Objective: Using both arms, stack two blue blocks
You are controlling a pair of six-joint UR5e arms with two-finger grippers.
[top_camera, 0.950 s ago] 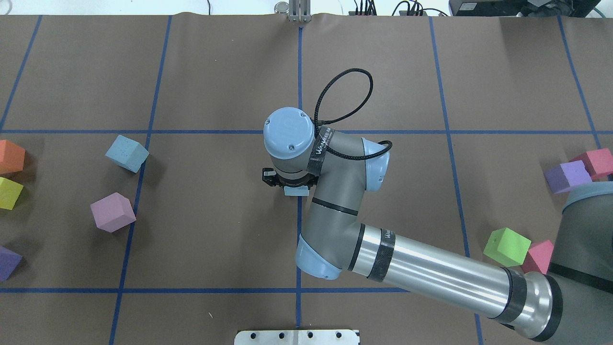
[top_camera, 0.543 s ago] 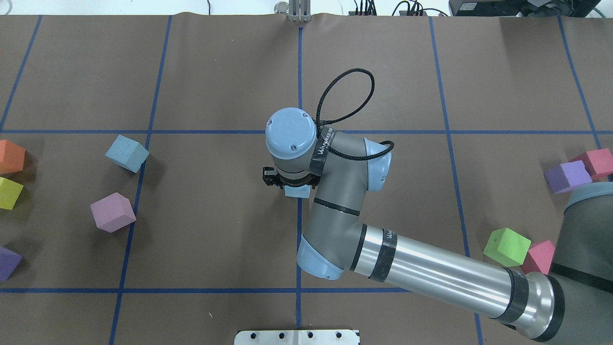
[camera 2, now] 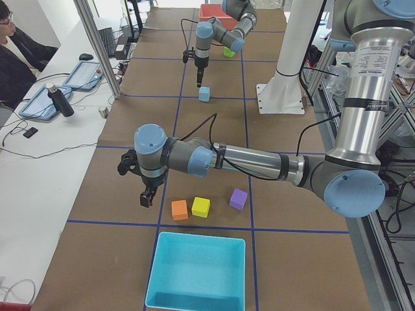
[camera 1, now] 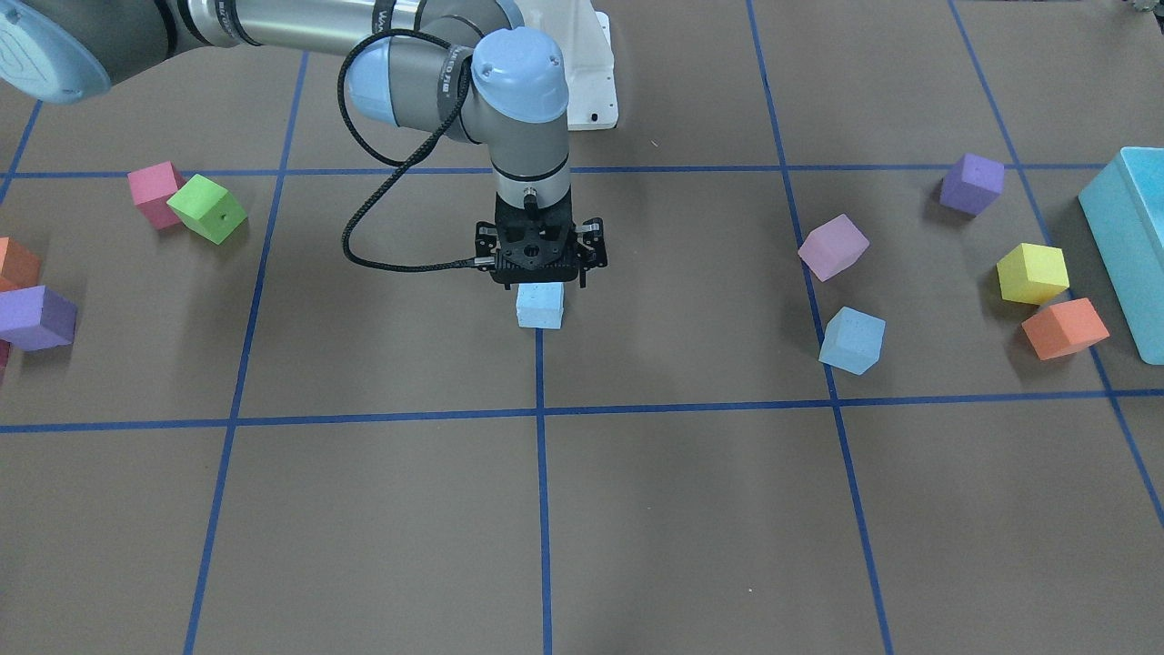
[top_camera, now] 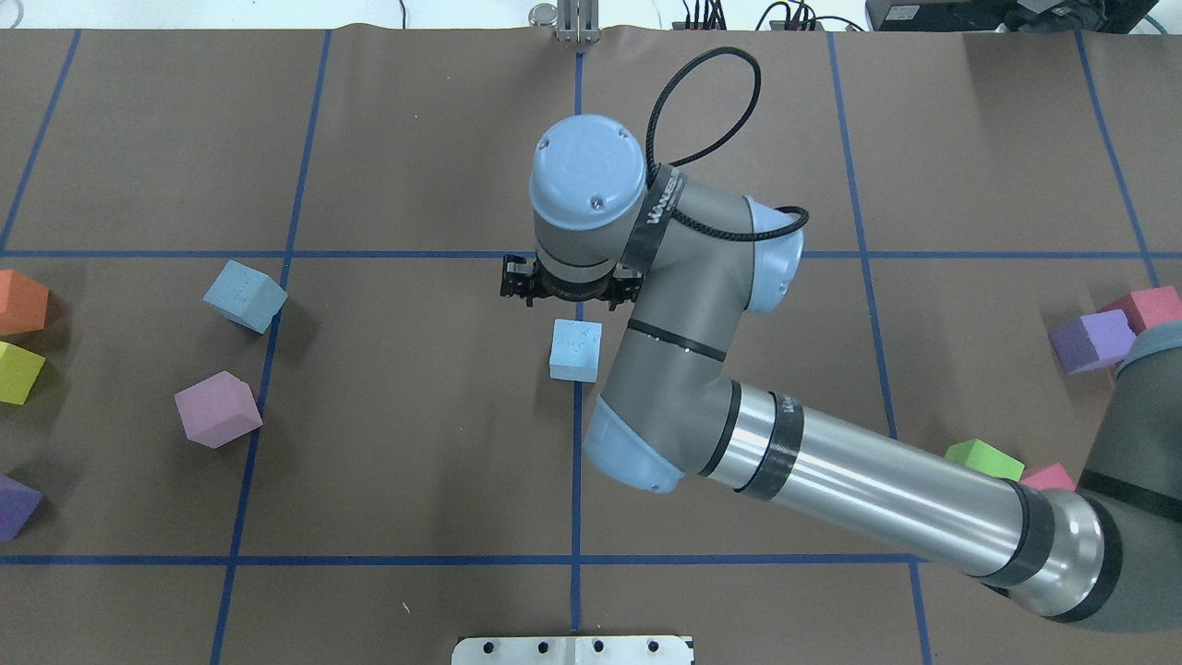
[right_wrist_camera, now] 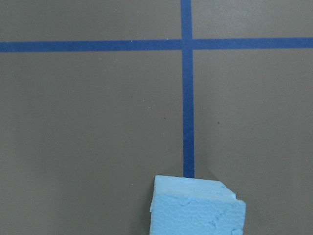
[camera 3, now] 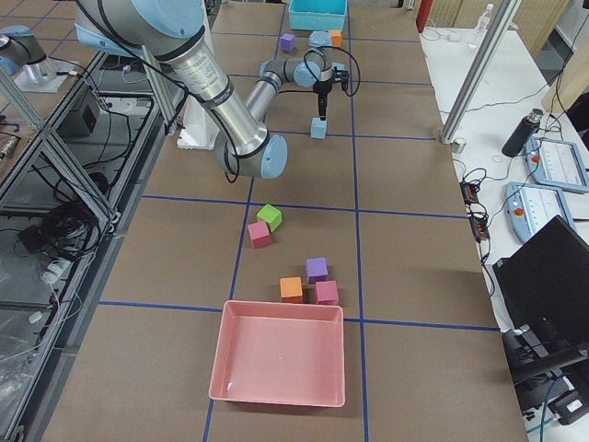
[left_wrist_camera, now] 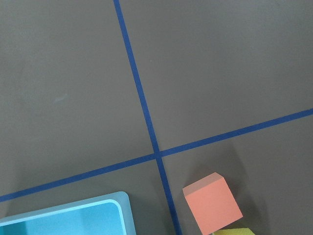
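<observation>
Strap [top_camera: 654,217] lettering on right arm [top_camera: 859,485] illegible.

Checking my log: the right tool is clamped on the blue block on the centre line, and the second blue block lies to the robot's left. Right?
No: the right tool hangs above the blue block on the centre line, clear of it, as the overhead view shows. The second blue block does lie to the robot's left.

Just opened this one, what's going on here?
The right gripper hangs open just above one blue block, which sits free on the table at its centre line. The second blue block lies on the robot's left side, so nothing is stacked yet. The left gripper hovers above the table near the orange cube.
</observation>
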